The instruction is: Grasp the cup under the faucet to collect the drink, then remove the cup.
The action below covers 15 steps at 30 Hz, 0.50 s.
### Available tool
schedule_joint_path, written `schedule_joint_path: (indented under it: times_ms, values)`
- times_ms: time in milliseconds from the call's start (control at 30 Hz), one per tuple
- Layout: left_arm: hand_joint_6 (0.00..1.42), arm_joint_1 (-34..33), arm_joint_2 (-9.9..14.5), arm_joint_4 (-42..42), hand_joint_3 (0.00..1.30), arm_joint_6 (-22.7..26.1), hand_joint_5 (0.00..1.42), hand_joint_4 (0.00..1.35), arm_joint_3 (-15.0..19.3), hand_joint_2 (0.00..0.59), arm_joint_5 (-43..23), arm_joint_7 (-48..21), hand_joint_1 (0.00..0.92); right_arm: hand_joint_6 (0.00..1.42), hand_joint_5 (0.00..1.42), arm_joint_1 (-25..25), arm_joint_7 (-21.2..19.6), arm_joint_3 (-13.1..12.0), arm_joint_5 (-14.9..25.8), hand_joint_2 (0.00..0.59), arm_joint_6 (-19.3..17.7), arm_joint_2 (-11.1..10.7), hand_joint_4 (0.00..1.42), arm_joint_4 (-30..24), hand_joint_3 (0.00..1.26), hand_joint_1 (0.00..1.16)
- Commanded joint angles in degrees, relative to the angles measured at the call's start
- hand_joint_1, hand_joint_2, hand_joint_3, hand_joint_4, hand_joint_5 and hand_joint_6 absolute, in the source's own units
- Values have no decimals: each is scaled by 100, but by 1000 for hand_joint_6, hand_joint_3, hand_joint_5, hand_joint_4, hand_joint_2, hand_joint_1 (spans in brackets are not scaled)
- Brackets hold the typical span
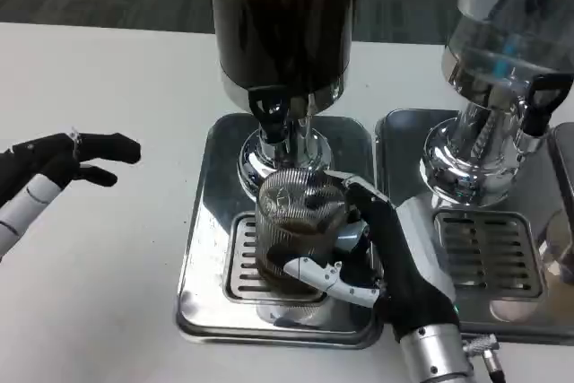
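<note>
A ribbed clear cup (299,221) with dark drink in it sits over the drip grate (239,260) of the left steel tray (203,221), just below the black faucet (270,107) of the dark dispenser (282,15). My right hand (386,257) grips the cup from its right side, fingers wrapped around the lower wall. My left hand (54,168) hovers over the white table far to the left, fingers apart and holding nothing.
A second, clear dispenser (507,51) stands at the right on its own steel tray (484,257) with a black tap (540,100). White table (117,69) spreads to the left and behind.
</note>
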Motion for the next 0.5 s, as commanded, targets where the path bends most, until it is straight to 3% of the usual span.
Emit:
schedule_joint_path:
  times_ms: [33, 500]
  values:
    - [425, -34, 46, 49, 448, -66, 273, 370, -54, 179, 22, -71, 0, 1176, 818, 102, -165, -131, 31, 222, -142, 12, 618, -260, 473, 718]
    - [435, -86, 22, 101, 448, -89, 273, 362, -129, 180, 45, -65, 0, 1178, 842, 331, -178, -377, -53, 227, -77, -30, 636, -693, 494, 714]
